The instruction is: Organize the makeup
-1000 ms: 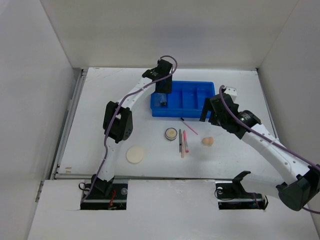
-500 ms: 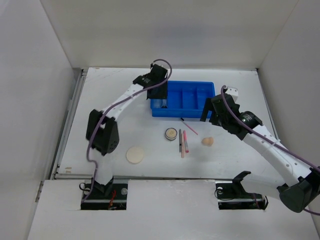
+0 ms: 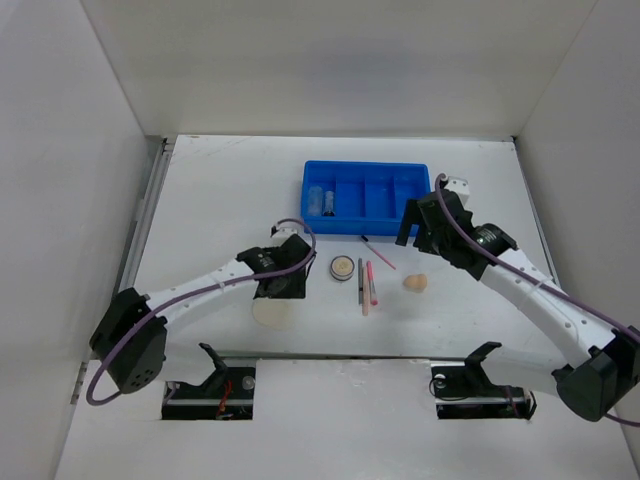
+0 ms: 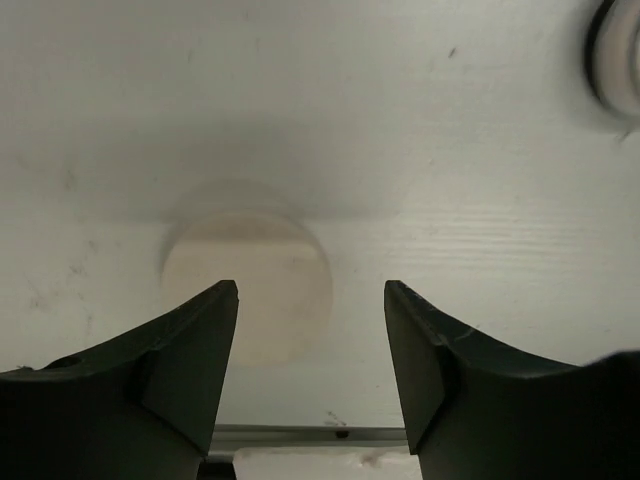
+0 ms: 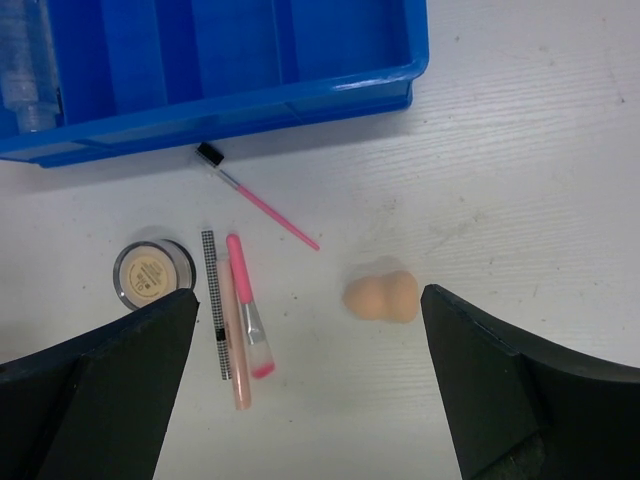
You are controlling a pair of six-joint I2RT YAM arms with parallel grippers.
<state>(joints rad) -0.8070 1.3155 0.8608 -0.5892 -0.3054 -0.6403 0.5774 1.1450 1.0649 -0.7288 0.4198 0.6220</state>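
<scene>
Cream-coloured, the round puff [image 4: 247, 285] lies flat just beneath my left claw [image 4: 310, 292], partly in the gap. My fingers [image 4: 190, 350] stand apart, holding nothing. It's probably light and squashy, so I'd pinch across its rim.

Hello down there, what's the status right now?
Left gripper open, jaws poised over cream round puff. Right gripper open, empty, short of peach egg-shaped sponge. Nothing seen blocking either.
</scene>
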